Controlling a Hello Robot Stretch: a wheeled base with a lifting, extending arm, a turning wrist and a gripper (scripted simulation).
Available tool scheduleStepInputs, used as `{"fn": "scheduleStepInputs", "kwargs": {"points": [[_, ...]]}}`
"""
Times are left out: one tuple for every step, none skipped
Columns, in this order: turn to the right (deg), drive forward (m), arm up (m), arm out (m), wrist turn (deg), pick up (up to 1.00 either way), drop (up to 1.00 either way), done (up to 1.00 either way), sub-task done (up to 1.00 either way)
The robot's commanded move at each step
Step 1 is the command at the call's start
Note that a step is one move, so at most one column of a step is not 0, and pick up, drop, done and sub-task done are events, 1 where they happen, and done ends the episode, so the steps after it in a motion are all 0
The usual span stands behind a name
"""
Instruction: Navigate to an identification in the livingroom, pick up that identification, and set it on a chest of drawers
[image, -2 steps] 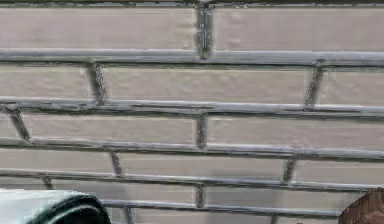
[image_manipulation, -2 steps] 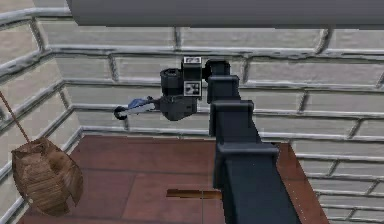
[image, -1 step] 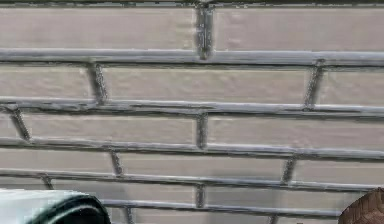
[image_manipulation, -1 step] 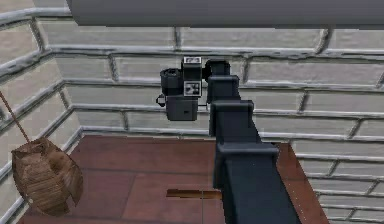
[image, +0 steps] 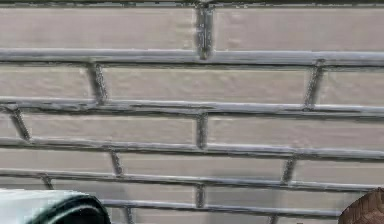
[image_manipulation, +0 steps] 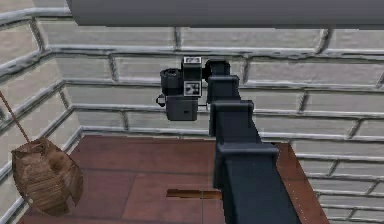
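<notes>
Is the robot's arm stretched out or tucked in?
Stretched out. The dark arm rises from the bottom edge across the brown wooden top, and its gripper sits far up by the brick wall.

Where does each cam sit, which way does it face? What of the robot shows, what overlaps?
Forward view: on the robot, facing ahead and slightly down at a brick wall; dark rim bottom left, maybe robot's.
Arm side view: on the body, facing sideways over a table to the wall; arm and gripper show.
Shared: the wall; maybe the basket, the brown blob at forward view's bottom right.
</notes>
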Motion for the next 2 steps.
{"fn": "scheduleStepInputs", "kwargs": {"points": [[0.0,0.00,0.00,0.00,0.0,0.00,1.00,0.00,0.00],[0.0,0.00,0.00,-0.10,0.0,0.00,0.00,0.00,0.00]]}}
